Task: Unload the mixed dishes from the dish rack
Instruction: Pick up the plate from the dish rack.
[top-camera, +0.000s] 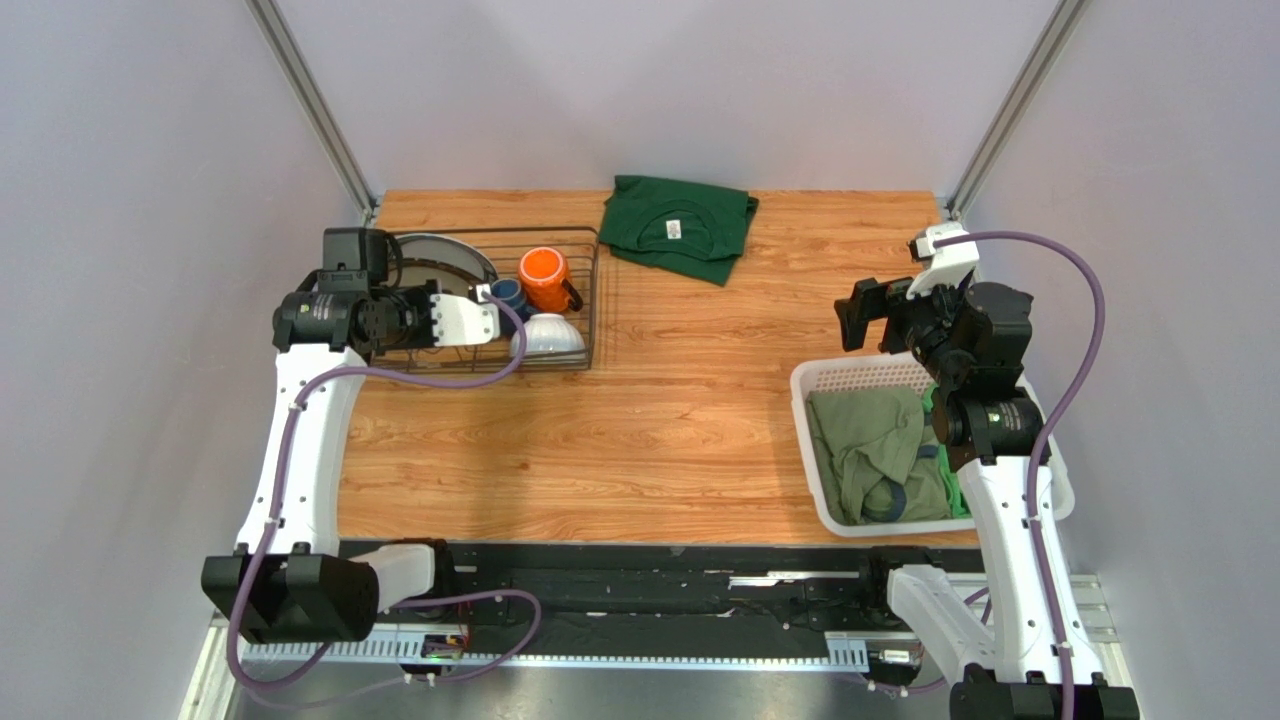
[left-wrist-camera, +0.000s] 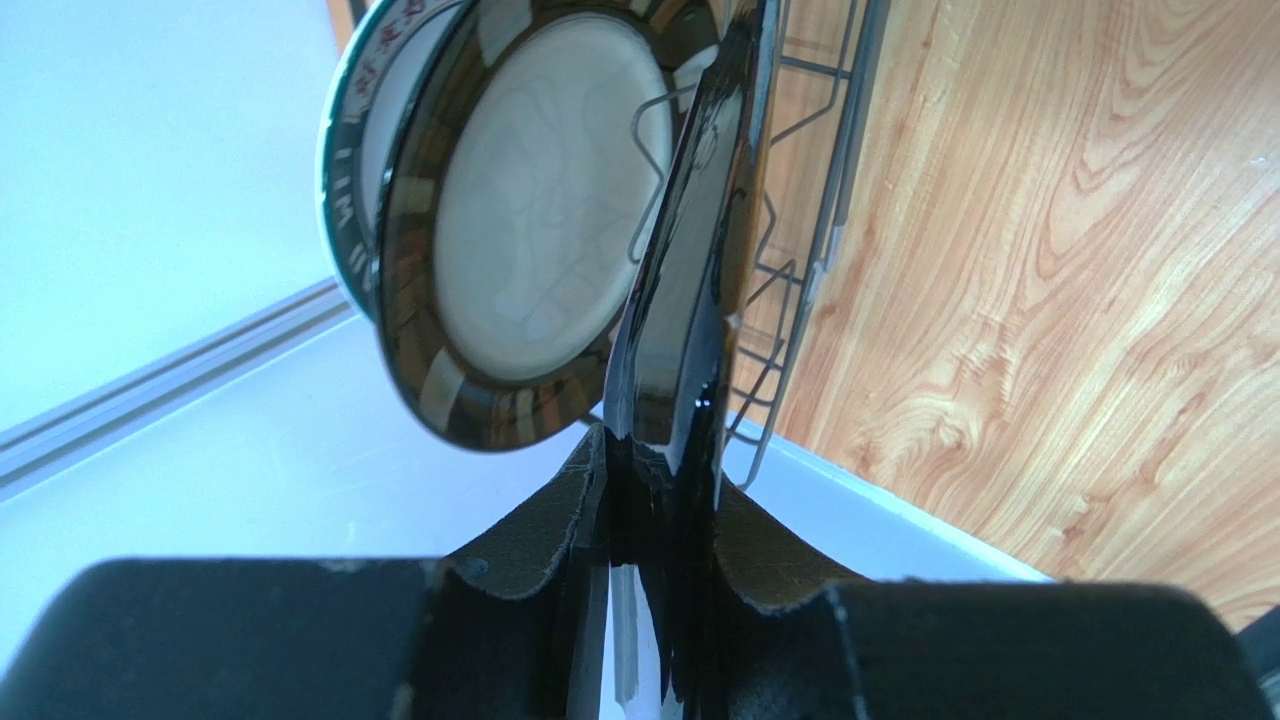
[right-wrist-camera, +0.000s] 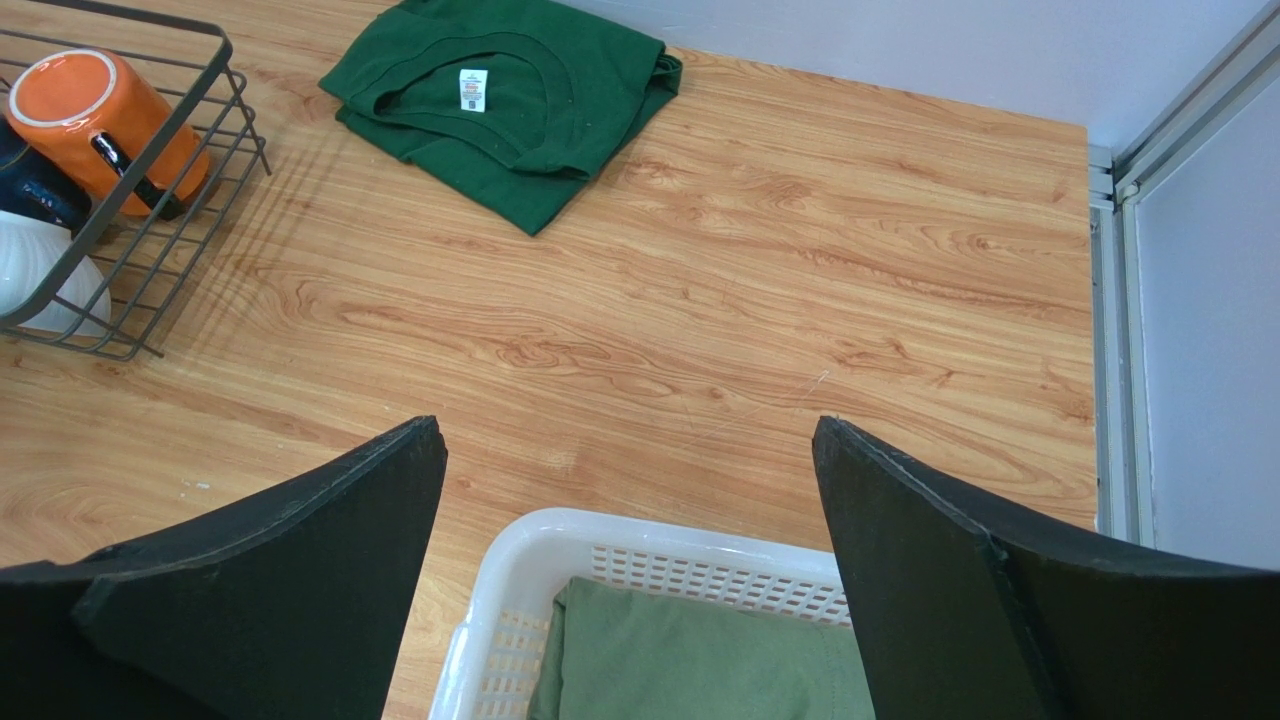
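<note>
The left arm and right arm had white links, black joint housings and black bases, each with a purple cable. The right gripper bore broad black wedge fingers.

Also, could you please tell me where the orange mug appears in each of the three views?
Top external: the orange mug lies in the dish rack, at the far left of the table.
Left wrist: not in it; a dark glossy plate, held edge-on, fills the middle.
Right wrist: top left corner, inside the rack.
Shared landmark: the dish rack's wire bars, in all three views.
</note>
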